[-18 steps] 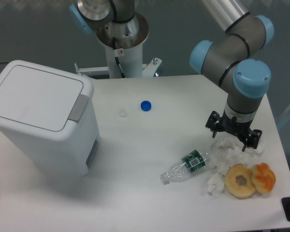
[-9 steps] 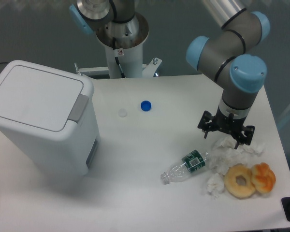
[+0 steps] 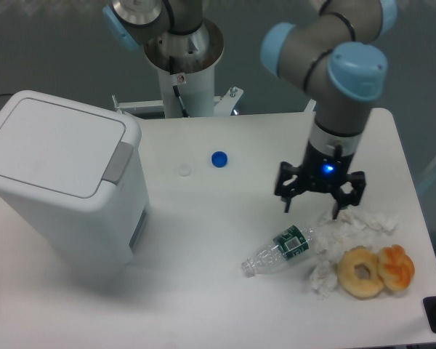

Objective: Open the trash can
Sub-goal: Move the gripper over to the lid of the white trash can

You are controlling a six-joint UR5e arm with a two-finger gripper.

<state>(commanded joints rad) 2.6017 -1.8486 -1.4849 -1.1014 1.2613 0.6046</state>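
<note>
The trash can (image 3: 62,182) is a large white boxy bin at the left of the table. Its flat white lid (image 3: 47,142) is down, and the grey push tab (image 3: 117,161) sits at the lid's right edge. My gripper (image 3: 316,206) hangs over the right half of the table, far to the right of the trash can, pointing down. Its two fingers are spread apart and hold nothing. It hovers high above the table, behind a clear plastic bottle (image 3: 278,249).
A blue cap (image 3: 219,158) and a white cap (image 3: 184,170) lie mid-table. Crumpled white tissues (image 3: 352,222), a bagel (image 3: 361,273) and an orange pastry (image 3: 397,267) lie at the right front. The robot's base column (image 3: 182,69) stands behind the table.
My gripper has moved left, away from the tissues and toward the table's middle, still open. The trash can and the other objects have not moved.
</note>
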